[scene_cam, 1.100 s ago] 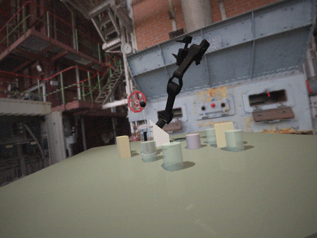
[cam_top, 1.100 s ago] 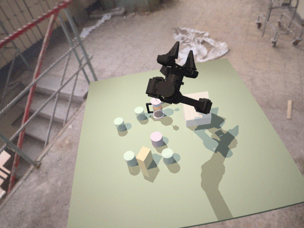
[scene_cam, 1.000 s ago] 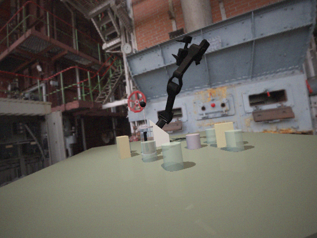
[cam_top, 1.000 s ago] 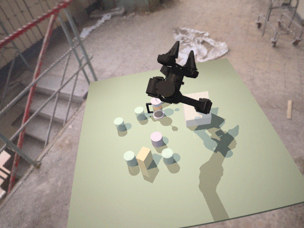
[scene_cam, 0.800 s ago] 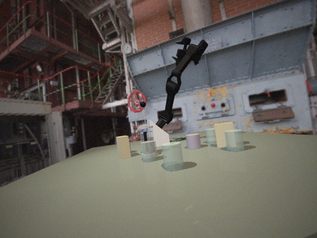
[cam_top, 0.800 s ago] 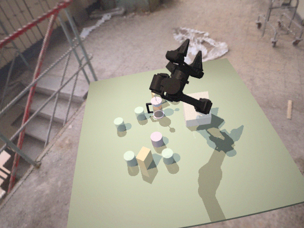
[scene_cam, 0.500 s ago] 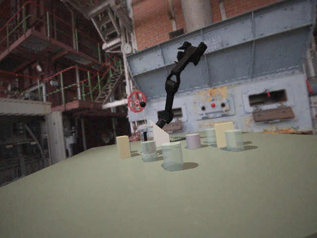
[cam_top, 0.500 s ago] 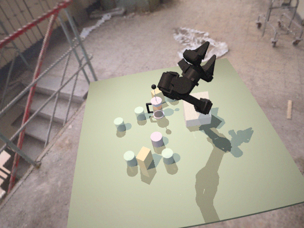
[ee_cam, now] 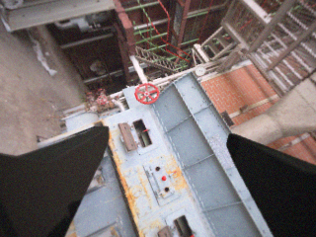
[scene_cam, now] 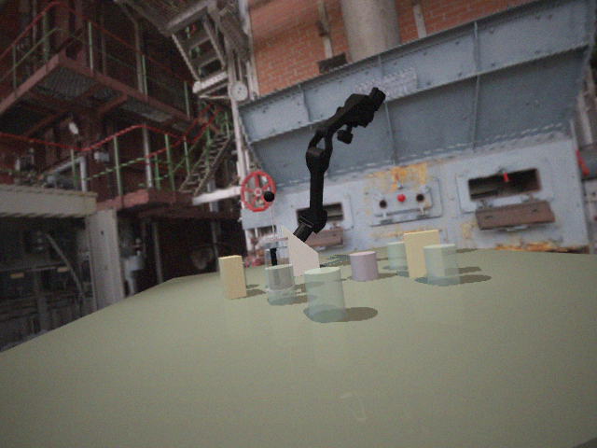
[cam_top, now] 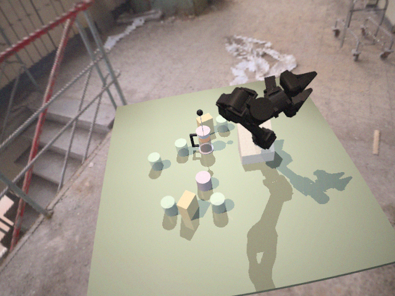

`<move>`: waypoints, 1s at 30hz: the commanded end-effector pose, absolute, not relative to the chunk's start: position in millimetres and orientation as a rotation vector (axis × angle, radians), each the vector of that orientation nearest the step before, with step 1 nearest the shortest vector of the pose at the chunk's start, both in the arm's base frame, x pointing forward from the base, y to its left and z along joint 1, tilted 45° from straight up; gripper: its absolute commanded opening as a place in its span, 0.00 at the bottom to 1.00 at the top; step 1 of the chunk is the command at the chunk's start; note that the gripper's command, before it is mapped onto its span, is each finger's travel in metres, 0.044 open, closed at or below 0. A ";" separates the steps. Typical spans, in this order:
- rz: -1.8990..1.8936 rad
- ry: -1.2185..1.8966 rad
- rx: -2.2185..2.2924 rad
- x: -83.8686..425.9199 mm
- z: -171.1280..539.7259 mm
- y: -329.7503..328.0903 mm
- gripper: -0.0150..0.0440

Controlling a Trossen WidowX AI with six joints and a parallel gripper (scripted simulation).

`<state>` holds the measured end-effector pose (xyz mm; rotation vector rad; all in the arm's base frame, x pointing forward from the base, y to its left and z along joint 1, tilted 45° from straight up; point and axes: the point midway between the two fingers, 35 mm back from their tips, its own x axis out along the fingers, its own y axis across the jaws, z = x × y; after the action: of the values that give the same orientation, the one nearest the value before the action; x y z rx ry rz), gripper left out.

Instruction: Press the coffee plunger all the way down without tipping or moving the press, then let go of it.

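The coffee press (cam_top: 204,140) (scene_cam: 269,248) stands upright on the green table top (cam_top: 137,254) (scene_cam: 192,385), with its black handle (cam_top: 191,140) toward the left in the top view. Its black plunger knob (cam_top: 199,112) (scene_cam: 269,196) is high above the lid on a long thin rod, so the plunger is up. My gripper (cam_top: 313,82) (scene_cam: 378,95) (ee_cam: 169,135) is open and empty, raised high and to the right of the press in the top and exterior views, well apart from it. The press does not show in the wrist view.
A pale block (cam_top: 257,158) (scene_cam: 303,258) is at the arm's base, right of the press. Pale green cylinders (cam_top: 181,147) (cam_top: 221,123) and a yellow block (cam_top: 205,120) (scene_cam: 232,277) stand close around it. A lilac cylinder (cam_top: 203,180) (scene_cam: 364,266) and another yellow block (cam_top: 187,205) stand farther off.
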<state>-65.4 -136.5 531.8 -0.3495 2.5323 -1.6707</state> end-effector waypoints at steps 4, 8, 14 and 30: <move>-1.782 2.538 -0.226 -80.8 535.1 -111.5 1.00; -1.854 2.535 -0.126 -93.4 534.5 -95.2 1.00; -2.009 2.504 0.064 -110.3 530.9 -62.9 1.00; -2.668 2.299 0.980 -110.7 506.4 90.9 1.00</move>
<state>-118.3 61.9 515.0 0.8278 2.3853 -2.5421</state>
